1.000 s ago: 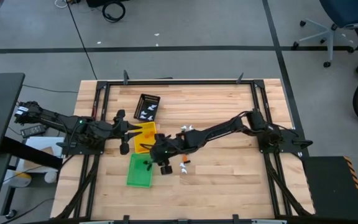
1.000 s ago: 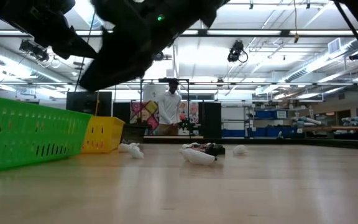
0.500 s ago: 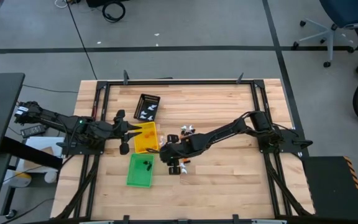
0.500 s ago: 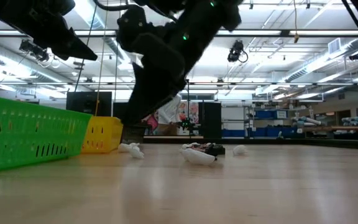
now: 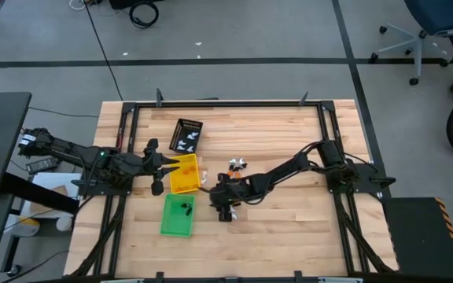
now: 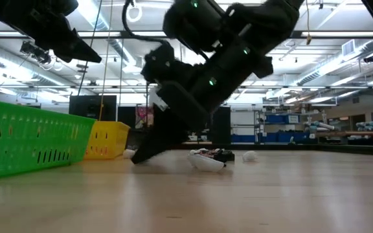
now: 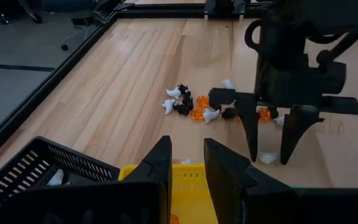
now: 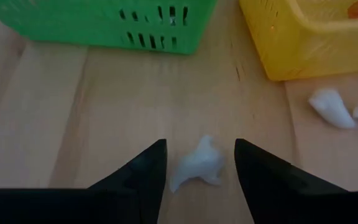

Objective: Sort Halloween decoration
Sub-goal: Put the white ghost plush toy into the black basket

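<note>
On the wooden table [image 5: 289, 228], the right end effector [image 8: 194, 163] straddles a small white plastic ghost trinket [image 8: 199, 165], fingers apart. The left end effector [image 7: 187, 163] hangs over the yellow plastic tray [image 5: 182, 174], fingers narrowly parted and empty.

Bright ceiling strip lights [image 6: 342, 61] glare behind the dark, motion-blurred arm [image 6: 212, 71]; shadows stay soft.

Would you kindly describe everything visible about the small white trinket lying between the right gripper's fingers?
The white trinket is a tiny, smooth, plastic-looking piece with a rounded body narrowing to a tail, rather ghost-like. It lies on its side on the bare wooden table, short of the green tray and the yellow tray. The right gripper stands open around it, one dark finger on each side; neither finger visibly touches it. Only the table touches it.
</note>
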Available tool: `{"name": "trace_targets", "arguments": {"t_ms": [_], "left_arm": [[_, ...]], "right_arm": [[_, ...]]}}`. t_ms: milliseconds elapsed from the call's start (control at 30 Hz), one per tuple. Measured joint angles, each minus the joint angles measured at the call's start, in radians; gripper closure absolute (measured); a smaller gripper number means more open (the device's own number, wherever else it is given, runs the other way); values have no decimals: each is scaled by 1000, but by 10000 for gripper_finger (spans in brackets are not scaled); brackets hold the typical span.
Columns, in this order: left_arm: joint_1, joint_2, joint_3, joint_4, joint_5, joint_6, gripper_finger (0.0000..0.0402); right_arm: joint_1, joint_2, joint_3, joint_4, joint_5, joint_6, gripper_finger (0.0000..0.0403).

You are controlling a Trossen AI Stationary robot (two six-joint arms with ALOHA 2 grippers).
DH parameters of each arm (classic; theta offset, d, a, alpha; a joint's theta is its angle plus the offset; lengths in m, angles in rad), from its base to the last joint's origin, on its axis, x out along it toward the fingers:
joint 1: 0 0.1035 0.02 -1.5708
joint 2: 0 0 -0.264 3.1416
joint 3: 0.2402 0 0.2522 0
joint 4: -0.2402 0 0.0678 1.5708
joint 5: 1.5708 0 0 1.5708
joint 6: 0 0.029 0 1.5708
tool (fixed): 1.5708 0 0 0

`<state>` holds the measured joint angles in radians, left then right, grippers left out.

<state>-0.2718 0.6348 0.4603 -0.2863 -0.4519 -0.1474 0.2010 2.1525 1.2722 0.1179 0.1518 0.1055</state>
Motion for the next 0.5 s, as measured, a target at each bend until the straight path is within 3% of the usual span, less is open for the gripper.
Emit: {"name": "trace_targets", "arguments": {"t_ms": [233,500], "left_arm": [[0,0,0,0,0,0,333],[0,0,0,1,0,0,333]], "right_arm": [[1,-2,-33,26,20,-19,227],[0,-2,-34,39,29,-39,294]]}}
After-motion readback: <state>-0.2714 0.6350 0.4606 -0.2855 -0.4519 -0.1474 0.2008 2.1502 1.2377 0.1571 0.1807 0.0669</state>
